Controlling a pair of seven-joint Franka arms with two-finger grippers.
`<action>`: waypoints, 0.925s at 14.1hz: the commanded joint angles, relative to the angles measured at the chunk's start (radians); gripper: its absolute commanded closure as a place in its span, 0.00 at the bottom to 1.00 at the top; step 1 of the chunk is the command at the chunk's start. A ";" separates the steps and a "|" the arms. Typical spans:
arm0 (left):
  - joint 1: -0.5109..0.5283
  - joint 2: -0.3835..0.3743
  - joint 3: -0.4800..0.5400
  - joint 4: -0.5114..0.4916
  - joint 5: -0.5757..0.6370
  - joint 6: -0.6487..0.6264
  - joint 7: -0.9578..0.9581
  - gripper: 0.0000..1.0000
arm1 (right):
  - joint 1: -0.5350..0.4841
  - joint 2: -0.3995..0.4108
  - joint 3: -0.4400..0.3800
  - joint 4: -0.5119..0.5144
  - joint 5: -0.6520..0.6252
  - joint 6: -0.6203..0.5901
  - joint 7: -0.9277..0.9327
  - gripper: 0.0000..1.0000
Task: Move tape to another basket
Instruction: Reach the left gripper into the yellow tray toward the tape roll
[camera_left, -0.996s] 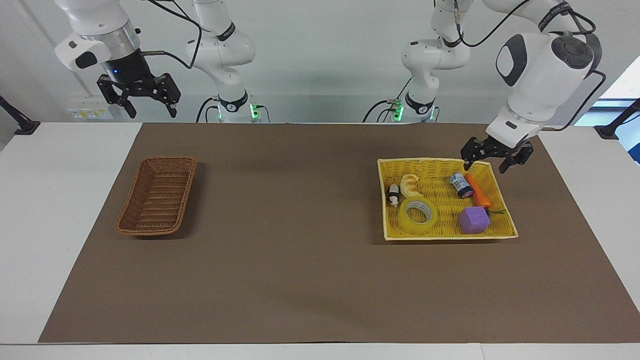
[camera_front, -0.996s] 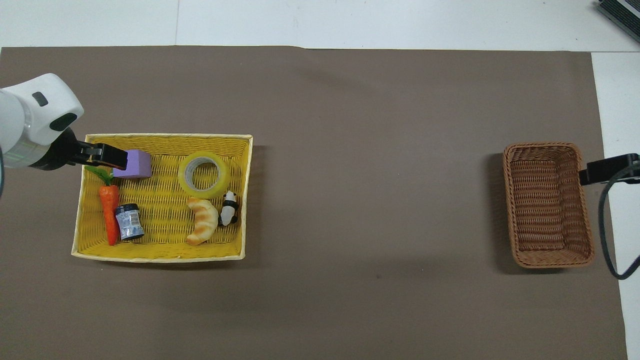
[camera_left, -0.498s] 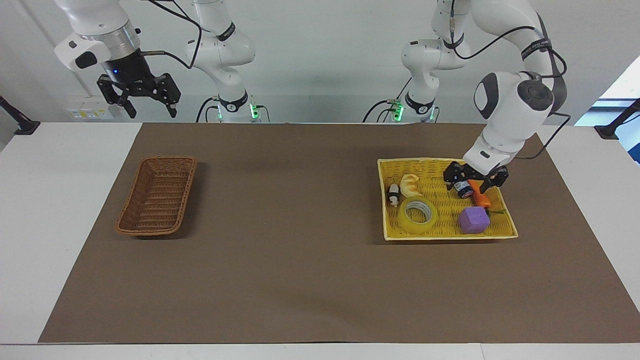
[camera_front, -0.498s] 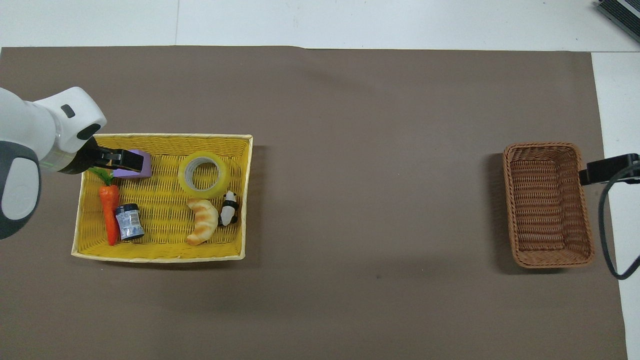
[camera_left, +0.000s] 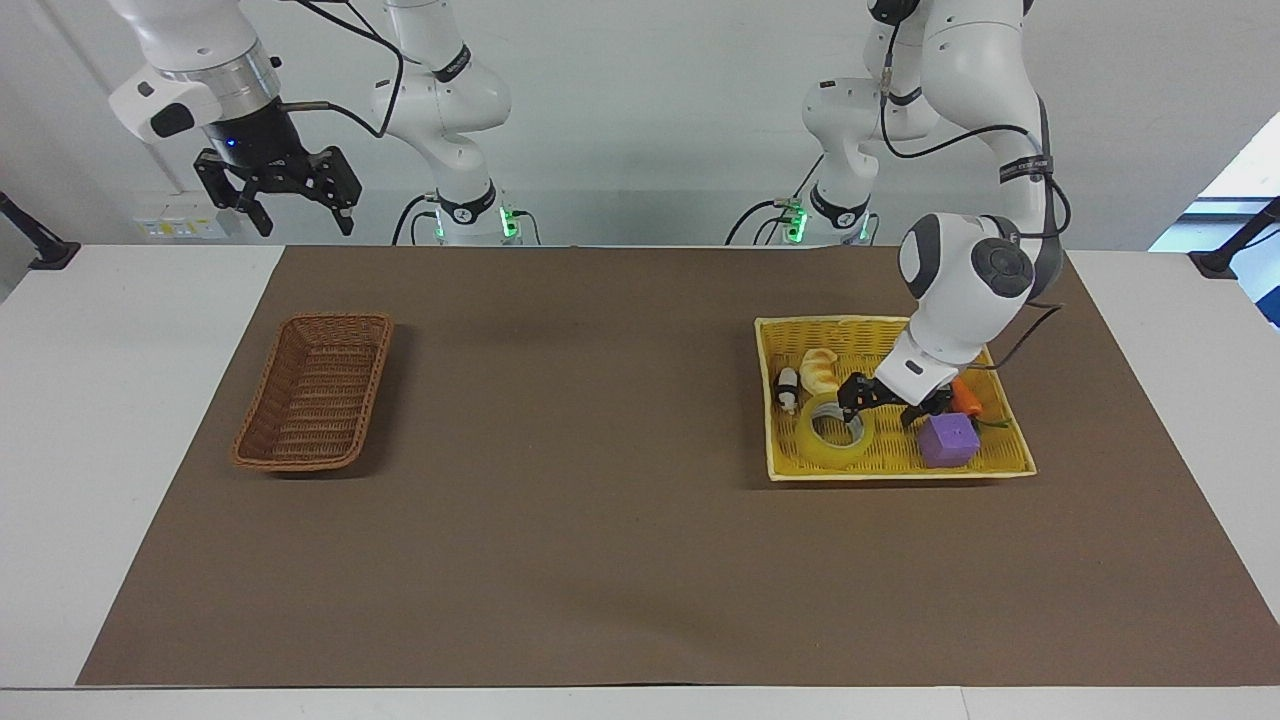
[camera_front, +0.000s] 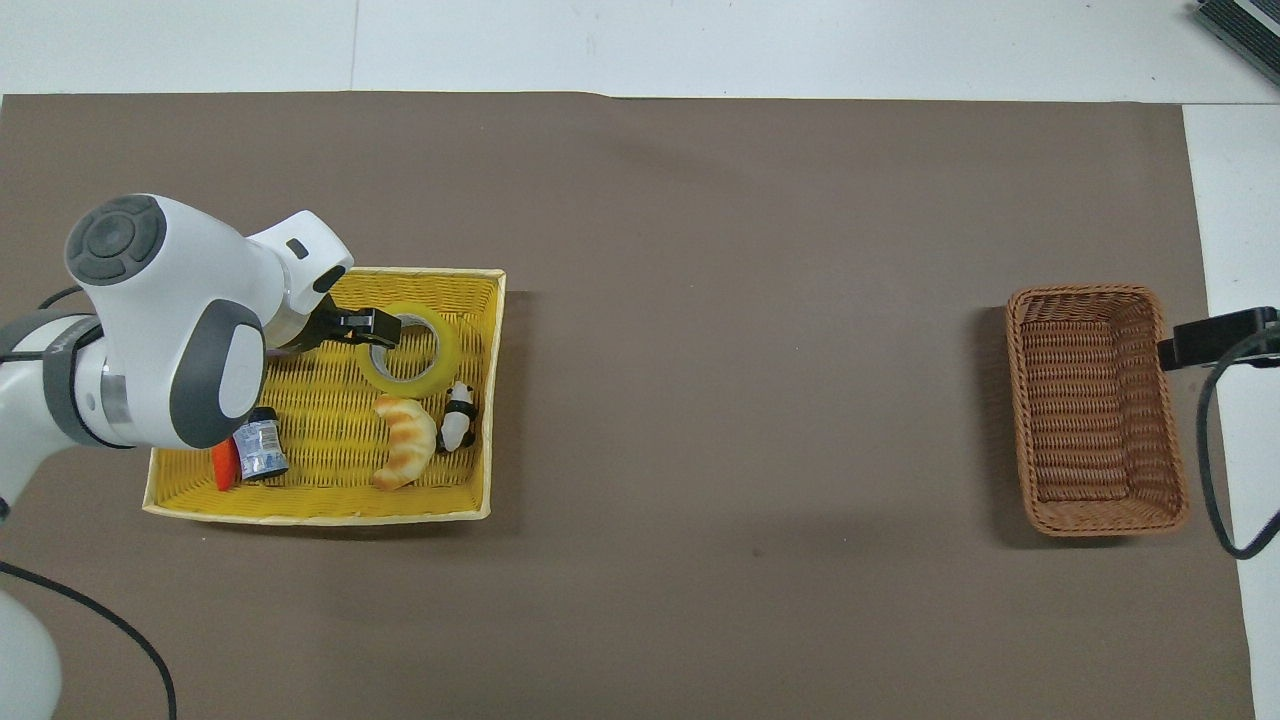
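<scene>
Altogether two baskets (camera_left: 318, 390), one tape (camera_left: 828, 440).

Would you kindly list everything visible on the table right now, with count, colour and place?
tape: 1, translucent yellow, in the yellow basket, beside the purple cube
yellow basket: 1, bright yellow, toward the left arm's end of the table
purple cube: 1, purple, in the yellow basket
carrot: 1, orange, in the yellow basket, mostly hidden by the arm
small can: 1, silver and black, in the yellow basket
croissant: 1, golden, in the yellow basket
panda figure: 1, black and white, beside the croissant
brown basket: 1, dark brown wicker, toward the right arm's end
mat: 1, brown, covering the table
left hand: 1, black, open, at the tape's rim
right hand: 1, black, open, waiting, raised
</scene>
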 joint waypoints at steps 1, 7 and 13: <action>-0.018 0.009 0.017 -0.050 -0.069 0.045 -0.019 0.28 | -0.004 0.005 0.001 0.009 0.004 -0.004 -0.021 0.00; 0.011 0.029 0.016 0.012 -0.114 -0.033 -0.012 1.00 | -0.004 0.005 0.000 0.009 0.004 -0.004 -0.021 0.00; 0.030 -0.034 0.025 0.152 -0.115 -0.245 -0.047 1.00 | -0.004 0.005 0.000 0.009 0.004 -0.004 -0.021 0.00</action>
